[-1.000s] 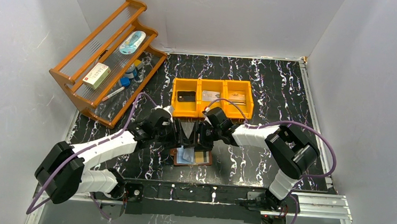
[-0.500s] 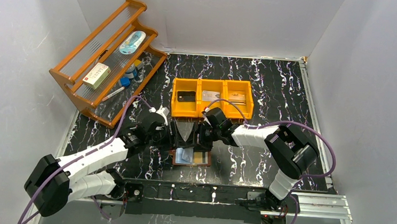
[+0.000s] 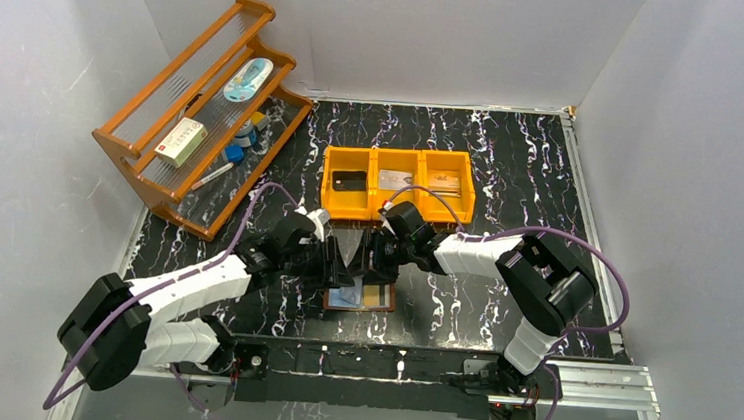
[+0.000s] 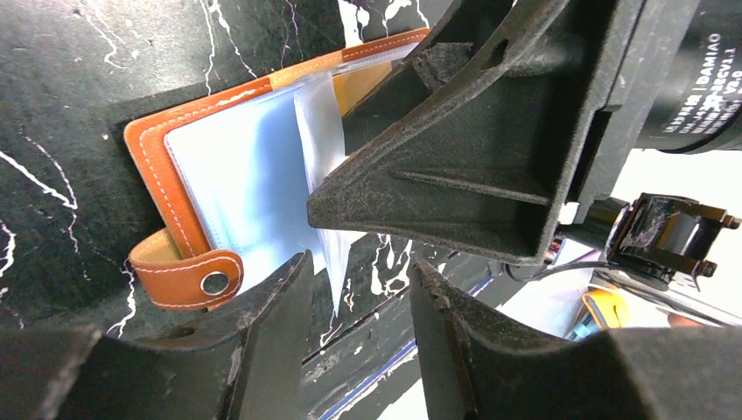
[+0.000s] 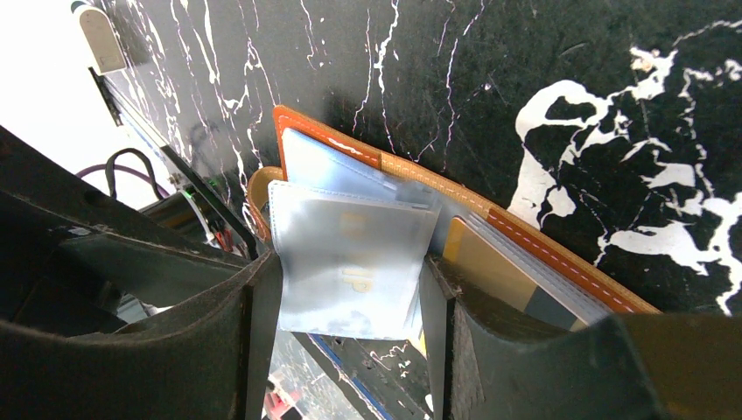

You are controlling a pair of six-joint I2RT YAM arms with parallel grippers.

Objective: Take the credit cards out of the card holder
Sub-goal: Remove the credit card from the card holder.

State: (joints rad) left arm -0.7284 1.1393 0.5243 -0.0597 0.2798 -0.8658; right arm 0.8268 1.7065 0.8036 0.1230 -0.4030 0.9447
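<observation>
The brown leather card holder [image 3: 359, 296] lies open on the black marbled table, in front of both grippers. Its stitched edge [image 4: 157, 166] and snap tab show in the left wrist view. My right gripper [image 5: 350, 262] is shut across a pale-blue clear pocket leaf [image 5: 350, 254], lifted off the holder [image 5: 542, 249], with a faint gold mark showing through it. A tan credit card [image 5: 490, 262] sits in the pocket beneath. My left gripper [image 4: 359, 271] is open, and the leaf's lower edge [image 4: 337, 280] hangs between its fingers without touching either. In the top view the left gripper [image 3: 337, 264] and right gripper [image 3: 372, 263] almost meet.
An orange three-compartment bin [image 3: 394, 212] stands just behind the grippers, holding a black card [image 3: 348, 180], a silvery card [image 3: 394, 180] and a tan card [image 3: 442, 182]. A wooden rack [image 3: 133, 141] with a white-and-red box [image 3: 181, 141] stands at the back left. White walls enclose the table.
My left arm drew back to the left, then came in again toward the holder, and its jaws narrowed slightly. The right arm kept still with the leaf in it.
</observation>
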